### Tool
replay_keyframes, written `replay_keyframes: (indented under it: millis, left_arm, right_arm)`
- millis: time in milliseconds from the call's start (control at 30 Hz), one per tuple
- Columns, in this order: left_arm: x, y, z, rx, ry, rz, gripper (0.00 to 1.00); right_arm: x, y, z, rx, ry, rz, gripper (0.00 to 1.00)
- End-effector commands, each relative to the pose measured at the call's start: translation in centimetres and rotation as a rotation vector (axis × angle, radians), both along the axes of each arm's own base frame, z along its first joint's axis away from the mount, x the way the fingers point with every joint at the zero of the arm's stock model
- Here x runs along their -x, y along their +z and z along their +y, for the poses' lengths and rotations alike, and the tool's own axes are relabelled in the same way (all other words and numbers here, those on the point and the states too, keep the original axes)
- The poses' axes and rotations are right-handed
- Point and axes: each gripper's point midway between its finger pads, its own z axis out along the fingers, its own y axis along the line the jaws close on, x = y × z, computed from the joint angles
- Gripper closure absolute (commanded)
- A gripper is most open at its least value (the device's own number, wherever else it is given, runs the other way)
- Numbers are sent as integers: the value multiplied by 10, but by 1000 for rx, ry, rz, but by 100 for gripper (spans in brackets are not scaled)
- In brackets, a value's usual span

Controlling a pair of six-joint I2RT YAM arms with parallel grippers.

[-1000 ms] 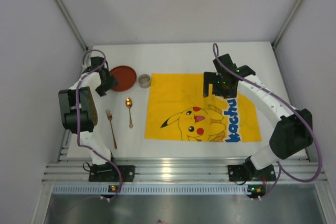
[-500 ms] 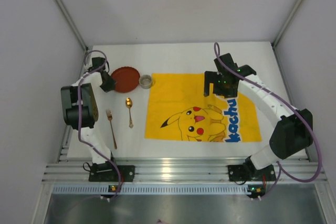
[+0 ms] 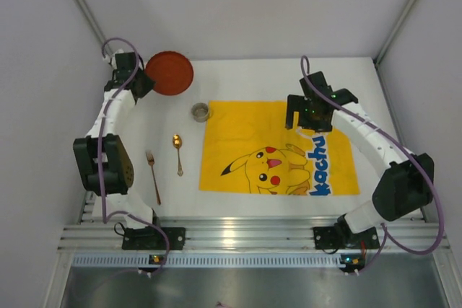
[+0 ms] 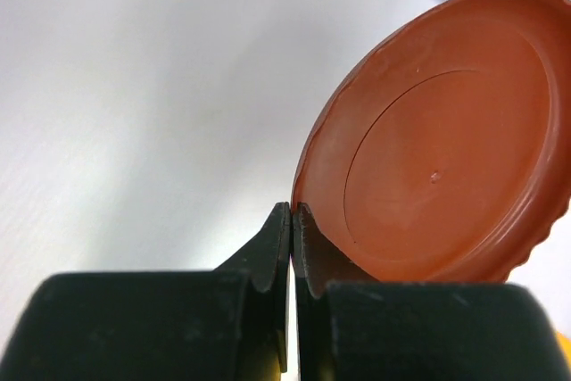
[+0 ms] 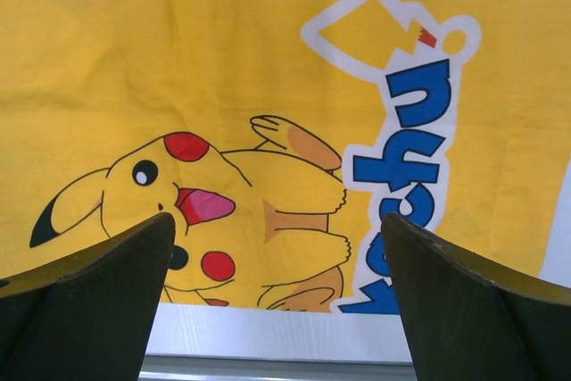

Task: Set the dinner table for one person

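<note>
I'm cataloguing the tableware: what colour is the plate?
The plate is reddish-brown. It shows best in the left wrist view.

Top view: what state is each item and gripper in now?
Round reddish-brown plastic plate: lifted, tilted, gripped at rim.
Left gripper: shut on plate.
Right gripper: open, empty.
Yellow Pikachu cloth mat: spread flat.
Gold metal spoon: lying flat.
Gold metal fork: lying flat.
Small silver metal cup: upright.

I get bright, even light on the desk (image 3: 245, 77), shadows faint. The front rail (image 3: 231, 239) glares white. In the wrist views my fingers (image 5: 89, 296) sit dark and slightly blurred.
</note>
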Motion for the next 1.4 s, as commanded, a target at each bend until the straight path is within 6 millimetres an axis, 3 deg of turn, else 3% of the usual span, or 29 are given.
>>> replay_keyframes:
  millis: [0,33,67,133,167,200,233,333,433,567,733,1000,1033,1067,1100,1200,1233,1300,1367]
  left_arm:
    - [-13,49,-85,29,-235,-126,100]
    - [-12,49,-114,56,-334,-130,100]
    - [-9,36,-156,62,-434,-98,100]
    - [-2,29,-194,32,-522,-63,100]
    - [8,15,-231,5,-595,-30,100]
    - [12,15,-247,-10,-622,-27,100]
    - [24,5,-278,-22,-691,-10,100]
    - [40,-3,-317,-20,-787,12,100]
    - [67,-33,-361,-5,-936,84,100]
    - [91,-66,-373,-32,-980,177,100]
    - [105,-83,-371,-51,-1004,228,100]
    - [138,-110,-370,-21,-1091,353,100]
    - [141,-110,-369,-20,-1093,363,97]
    - [144,-114,-365,-28,-1091,376,86]
    - [144,-113,-363,-32,-1088,377,64]
    - [141,-99,-359,-52,-1069,342,33]
    - [137,-86,-358,-56,-1061,309,24]
    - [122,-67,-347,-102,-1010,261,21]
    - [97,-39,-320,-121,-908,197,19]
  right_arm:
    - [-4,35,-21,21,-75,-102,0]
    - [-4,37,-31,42,-117,-118,0]
    - [-2,39,-37,52,-141,-124,1]
    - [4,41,-54,85,-194,-146,0]
    - [9,36,-59,95,-208,-141,0]
    - [11,37,-63,98,-219,-147,0]
    - [16,39,-72,97,-247,-158,0]
    - [26,41,-83,76,-265,-163,0]
    - [39,31,-88,70,-260,-137,0]
    - [53,20,-92,78,-258,-106,0]
    - [61,12,-95,83,-261,-94,0]
    - [57,7,-92,84,-245,-71,0]
    - [56,5,-92,86,-242,-68,0]
    - [55,6,-91,85,-242,-68,0]
    - [54,6,-90,81,-241,-67,0]
    - [51,4,-89,85,-237,-57,0]
    - [50,3,-89,85,-236,-53,0]
    - [49,3,-88,84,-232,-49,0]
    - [47,4,-87,80,-227,-52,0]
